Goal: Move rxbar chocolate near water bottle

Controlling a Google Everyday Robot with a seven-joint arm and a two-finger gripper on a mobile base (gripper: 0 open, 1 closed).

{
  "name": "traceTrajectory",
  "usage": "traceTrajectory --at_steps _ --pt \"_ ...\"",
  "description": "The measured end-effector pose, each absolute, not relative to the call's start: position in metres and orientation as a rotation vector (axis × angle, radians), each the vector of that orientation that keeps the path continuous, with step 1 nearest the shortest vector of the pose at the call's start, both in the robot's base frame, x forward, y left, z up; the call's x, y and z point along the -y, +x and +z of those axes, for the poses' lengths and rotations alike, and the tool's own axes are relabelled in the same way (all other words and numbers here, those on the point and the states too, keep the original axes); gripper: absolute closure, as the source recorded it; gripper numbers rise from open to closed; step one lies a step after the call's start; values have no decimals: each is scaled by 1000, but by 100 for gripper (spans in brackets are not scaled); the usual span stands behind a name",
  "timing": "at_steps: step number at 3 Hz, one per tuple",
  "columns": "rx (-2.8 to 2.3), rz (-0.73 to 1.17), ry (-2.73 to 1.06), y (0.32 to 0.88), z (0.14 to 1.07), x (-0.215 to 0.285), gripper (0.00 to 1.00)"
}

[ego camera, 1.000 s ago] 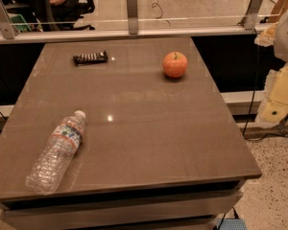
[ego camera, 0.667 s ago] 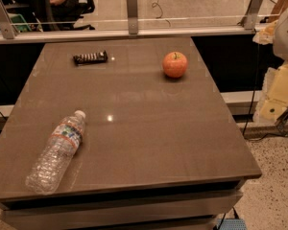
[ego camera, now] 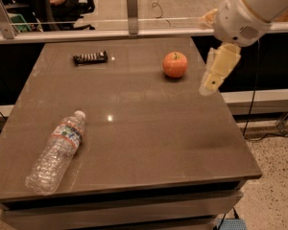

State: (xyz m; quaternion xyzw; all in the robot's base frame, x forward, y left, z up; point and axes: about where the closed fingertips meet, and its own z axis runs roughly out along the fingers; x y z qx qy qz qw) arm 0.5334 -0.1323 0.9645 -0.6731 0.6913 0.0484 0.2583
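The rxbar chocolate (ego camera: 90,57) is a dark flat bar lying at the far left of the brown table (ego camera: 149,128). The water bottle (ego camera: 56,151) lies on its side at the near left, with its white cap pointing toward the far side. My gripper (ego camera: 216,71) hangs in the air over the table's right edge, just right of the apple. It is far from both the bar and the bottle and holds nothing that I can see.
An orange-red apple (ego camera: 175,64) stands at the far right of the table. A glass-and-rail barrier (ego camera: 129,23) runs along the far edge. A speckled floor (ego camera: 273,176) and a cable lie to the right of the table.
My arm has moved left, from beside the table to over its right edge near the apple. The bar, bottle and apple have not moved.
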Motion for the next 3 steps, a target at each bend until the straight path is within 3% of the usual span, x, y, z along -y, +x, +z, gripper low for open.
traceTrajectory --at_steps 2,3 --pt "-1607 339 -1879 592 946 23 0" --pt "-1607 339 -1879 592 946 23 0"
